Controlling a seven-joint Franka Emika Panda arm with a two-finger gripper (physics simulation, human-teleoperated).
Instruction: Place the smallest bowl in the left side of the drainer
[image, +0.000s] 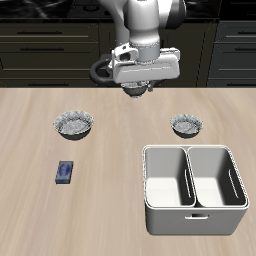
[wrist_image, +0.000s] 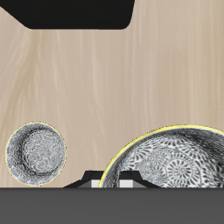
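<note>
My exterior cam sits out front and up high, looking down over the whole table (image: 110, 150) toward the arm's base at the back. The wrist cam points straight down, way closer, catching bare wood, two bowls and the drainer's dark side at the top. Both views share the small bowl (image: 186, 125) (wrist_image: 35, 154), flipped half a turn between them.

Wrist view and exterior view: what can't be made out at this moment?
- Gripper: open or shut cannot be told. It is small and dark in the exterior view, and the fingers are cut off in the wrist view.
- Patterned bowl: wrist view, cut off by the picture's edge.
- Drainer: exterior view, its own walls hide part of the compartment floors.
- Blue object: exterior view, too small to identify.
</note>
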